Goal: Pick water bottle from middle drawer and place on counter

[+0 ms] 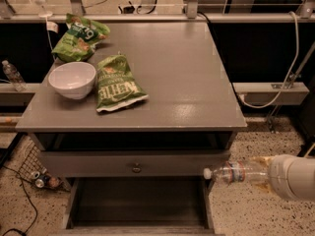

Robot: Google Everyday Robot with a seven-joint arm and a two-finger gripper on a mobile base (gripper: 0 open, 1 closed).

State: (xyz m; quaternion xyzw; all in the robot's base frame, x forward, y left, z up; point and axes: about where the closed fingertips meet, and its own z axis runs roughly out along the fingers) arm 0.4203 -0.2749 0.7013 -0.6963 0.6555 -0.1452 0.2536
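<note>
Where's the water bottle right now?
Lower right of the camera view: the water bottle hangs sideways, held at its base by the claw, cap toward the open middle drawer, outside its right wall and below the counter front edge.
</note>
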